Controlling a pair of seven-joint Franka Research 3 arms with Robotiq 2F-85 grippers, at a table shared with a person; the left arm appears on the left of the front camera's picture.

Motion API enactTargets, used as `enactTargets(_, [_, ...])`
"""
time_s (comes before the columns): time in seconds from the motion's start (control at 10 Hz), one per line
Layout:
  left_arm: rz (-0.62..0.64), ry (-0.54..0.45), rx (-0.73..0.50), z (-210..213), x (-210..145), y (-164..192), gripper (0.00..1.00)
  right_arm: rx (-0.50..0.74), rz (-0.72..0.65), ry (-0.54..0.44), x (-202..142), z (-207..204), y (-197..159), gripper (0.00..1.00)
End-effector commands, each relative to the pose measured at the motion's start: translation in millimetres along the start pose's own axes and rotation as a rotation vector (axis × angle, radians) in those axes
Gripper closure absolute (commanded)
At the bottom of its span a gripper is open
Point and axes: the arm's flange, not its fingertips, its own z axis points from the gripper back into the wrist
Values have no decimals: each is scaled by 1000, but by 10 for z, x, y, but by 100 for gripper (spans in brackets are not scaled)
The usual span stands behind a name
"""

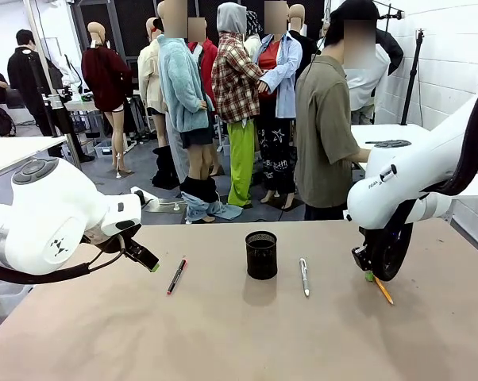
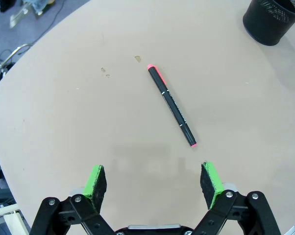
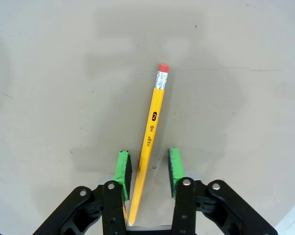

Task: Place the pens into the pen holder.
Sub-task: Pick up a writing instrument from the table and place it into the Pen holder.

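Note:
The black mesh pen holder (image 1: 261, 255) stands mid-table. Left of it lies a black pen with pink ends (image 1: 176, 276), and a silver-grey pen (image 1: 304, 277) lies to its right. My left gripper (image 2: 155, 181) hovers open, short of the black pen (image 2: 172, 105), with the holder (image 2: 274, 19) farther off. My right gripper (image 1: 369, 275) is down at the table over a yellow pencil (image 1: 382, 290). In the right wrist view the pencil (image 3: 151, 132) lies between the green pads (image 3: 122, 169) of the gripper (image 3: 147, 169). The jaws are narrowed, with a gap still on the right side.
A person (image 1: 326, 135) stands at the far side of the table (image 1: 239, 341), turned side-on. The brown tabletop has room around the holder and toward the near edge.

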Motion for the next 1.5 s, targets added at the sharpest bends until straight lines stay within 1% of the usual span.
enactTargets(0.0, [3,-1,0,3,-4,10,0,35,15,1,61,-45,6,100])
enactTargets(0.4, [3,-1,0,3,-4,10,0,59,11,19,50,3,-10,100])
enactTargets(0.5, [3,-1,0,3,-4,10,0,69,25,26,56,4,-8,100])
enactTargets(0.6, [3,-1,0,3,-4,10,0,97,65,7,31,65,9,100])
enactTargets(0.7, [3,-1,0,3,-4,10,0,185,175,-68,-57,229,15,100])
enactTargets(0.8, [3,-1,0,3,-4,10,0,219,217,-132,-161,405,-14,100])
enactTargets(1.0, [3,-1,0,3,-4,10,0,243,289,-242,-331,729,-61,100])
enactTargets(1.1, [3,-1,0,3,-4,10,0,286,338,-335,-419,866,-44,100])
enactTargets(1.2, [3,-1,0,3,-4,10,0,378,470,-458,-475,976,65,100])
enactTargets(1.4, [3,-1,0,3,-4,10,0,550,624,-656,-522,1064,170,100])
